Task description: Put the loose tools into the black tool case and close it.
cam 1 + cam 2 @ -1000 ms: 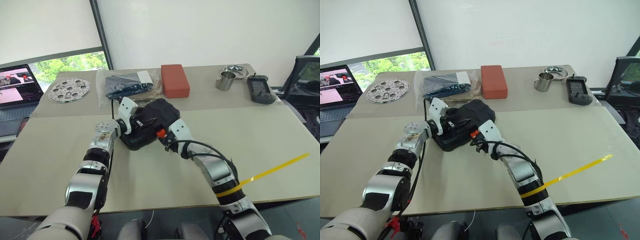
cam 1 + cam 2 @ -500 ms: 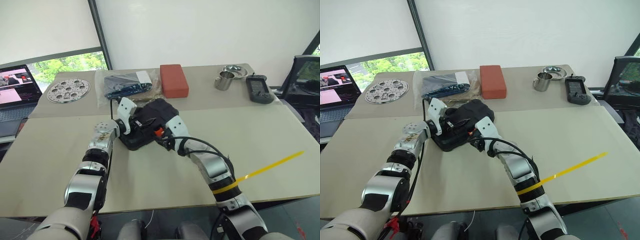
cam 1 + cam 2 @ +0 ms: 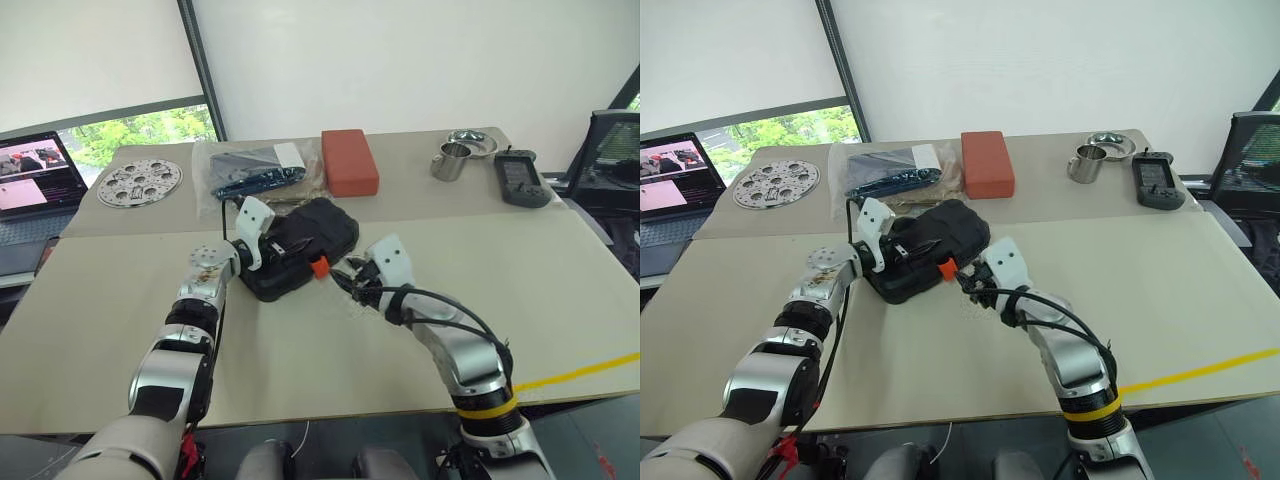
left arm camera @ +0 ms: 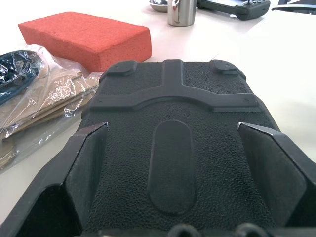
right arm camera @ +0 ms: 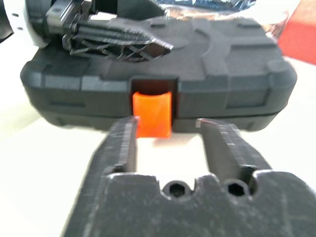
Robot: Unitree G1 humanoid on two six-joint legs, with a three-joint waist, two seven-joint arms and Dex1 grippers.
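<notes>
The black tool case (image 3: 305, 240) lies shut on the table, its orange latch (image 3: 320, 267) facing me. My left gripper (image 3: 288, 243) is open, its fingers spread wide and lying over the textured lid (image 4: 170, 94). My right gripper (image 3: 350, 280) hovers just in front of the latch (image 5: 152, 111), apart from it. Its fingers (image 5: 123, 143) stand apart with nothing between them. The loose tools are out of view.
Behind the case lie a clear plastic bag (image 3: 255, 168) and a red-brown block (image 3: 350, 160). A steel cup (image 3: 452, 160), a bowl (image 3: 472, 142) and a grey handheld device (image 3: 522, 180) sit far right. A perforated metal disc (image 3: 140, 182) and a laptop (image 3: 35, 180) are far left.
My right gripper has drawn back from the orange latch toward the near right and no longer touches the case. The left gripper and the case have stayed put.
</notes>
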